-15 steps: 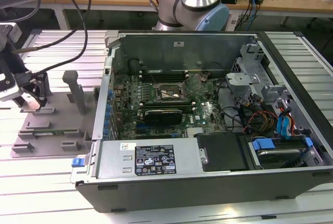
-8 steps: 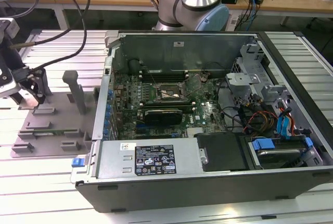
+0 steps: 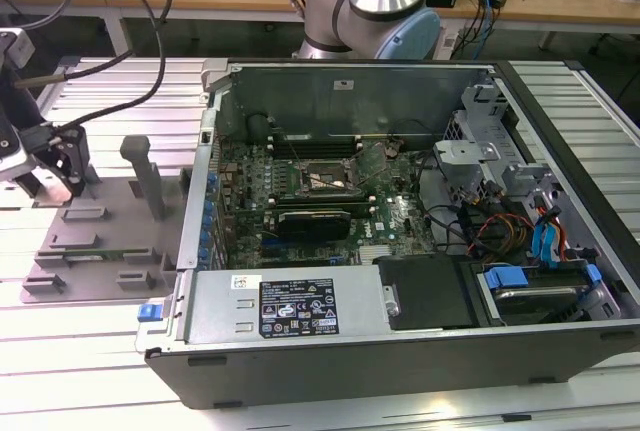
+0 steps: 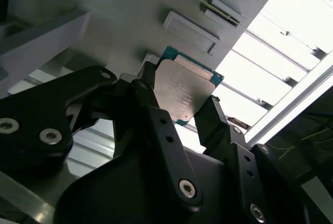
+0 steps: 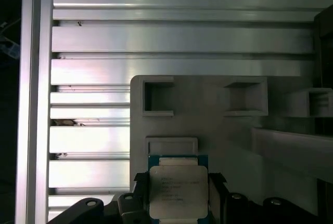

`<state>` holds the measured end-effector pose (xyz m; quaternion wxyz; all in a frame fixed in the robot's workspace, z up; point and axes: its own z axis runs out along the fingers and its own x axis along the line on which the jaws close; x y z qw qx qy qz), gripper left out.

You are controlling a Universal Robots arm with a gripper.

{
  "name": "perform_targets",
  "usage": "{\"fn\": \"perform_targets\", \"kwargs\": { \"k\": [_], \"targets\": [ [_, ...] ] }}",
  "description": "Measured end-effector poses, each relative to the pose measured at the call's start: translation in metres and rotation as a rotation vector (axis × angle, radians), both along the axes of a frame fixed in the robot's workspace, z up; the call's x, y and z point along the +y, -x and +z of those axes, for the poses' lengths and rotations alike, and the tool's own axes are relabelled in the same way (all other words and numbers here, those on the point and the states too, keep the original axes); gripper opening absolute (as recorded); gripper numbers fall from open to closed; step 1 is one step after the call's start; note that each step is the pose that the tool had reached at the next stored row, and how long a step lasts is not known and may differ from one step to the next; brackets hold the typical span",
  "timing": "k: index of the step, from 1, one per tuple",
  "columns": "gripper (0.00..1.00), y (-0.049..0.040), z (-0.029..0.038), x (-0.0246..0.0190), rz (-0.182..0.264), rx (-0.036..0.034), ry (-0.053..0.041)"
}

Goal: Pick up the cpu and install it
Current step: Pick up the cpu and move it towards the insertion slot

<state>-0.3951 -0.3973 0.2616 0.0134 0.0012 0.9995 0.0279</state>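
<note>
I see the pincer point(image 3: 55, 166) at the far left of the exterior view, middle height of the frame, above the grey fixture plate point(image 3: 100, 241). This plate lies on the slatted aluminium bench point(image 3: 80, 351). In the second wrist view the two black fingers point(image 4: 151, 96) of the pincer point(image 4: 182, 99) stand on two opposite edges of the cpu point(image 4: 184, 91). They are closed onto it, with only the chip's width between them. In the first wrist view it is the same: the cpu point(image 5: 178, 193) sits between the tips of the pincer point(image 5: 178, 182), silver top toward the camera, and a thin blue-green rim shows around it.

The chip is over the grey fixture plate point(image 5: 208, 130), just beside a small raised rectangular block point(image 5: 171, 145). Its underside does not touch the plate.

The open computer case point(image 3: 400, 351) fills the centre and right of the exterior view, well apart from the pincer. Inside it I see the green motherboard point(image 3: 390, 216) and the black-framed socket point(image 3: 325, 183) near the frame's centre. The arm's base point(image 3: 375, 11) is at the upper middle, behind the case.
</note>
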Motion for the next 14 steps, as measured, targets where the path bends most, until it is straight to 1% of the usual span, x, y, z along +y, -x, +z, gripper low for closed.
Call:
{"fn": "perform_targets", "kwargs": {
  "k": [1, 3, 5, 8, 12, 14],
  "targets": [
    [0.55, 0.0, 0.0025, 0.0, 0.0, 0.0, 0.0],
    [0.55, 0.0, 0.0101, 0.0001, 0.0, 0.0, 0.0],
    [0.55, 0.0, 0.0151, 0.0001, 0.0, -0.0002, 0.0],
    [0.55, 0.0, 0.0253, 0.0002, 0.0, -0.0008, 0.0],
    [0.55, 0.0, 0.0366, 0.0002, 0.0, -0.0015, 0.0],
    [0.55, 0.0, 0.0395, 0.0003, 0.0, -0.0016, 0.0]
  ]
}}
